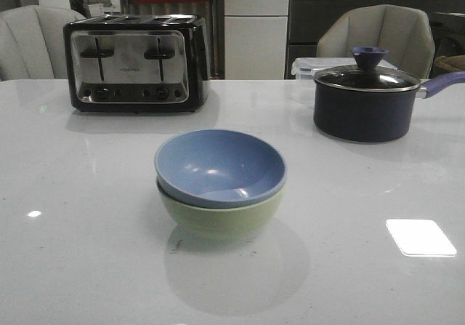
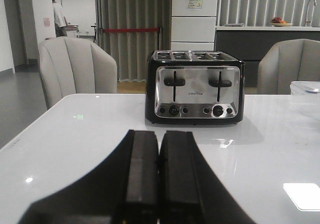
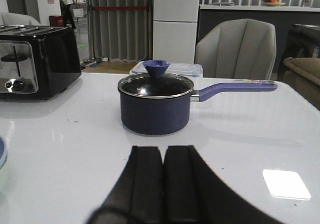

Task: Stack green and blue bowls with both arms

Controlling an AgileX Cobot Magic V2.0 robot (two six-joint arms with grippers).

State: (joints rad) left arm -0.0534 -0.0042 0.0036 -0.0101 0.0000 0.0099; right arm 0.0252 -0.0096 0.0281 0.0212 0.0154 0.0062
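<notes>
In the front view the dusty blue bowl sits nested inside the pale green bowl in the middle of the white table. No arm shows in that view. In the left wrist view my left gripper is shut and empty above the table, facing the toaster; the bowls are out of that view. In the right wrist view my right gripper is shut and empty, facing the saucepan. A sliver of the blue bowl's rim over the green bowl shows at that view's edge.
A black and chrome toaster stands at the back left. A dark navy lidded saucepan with its handle pointing right stands at the back right, a clear plastic box behind it. Grey chairs stand beyond the table's far edge.
</notes>
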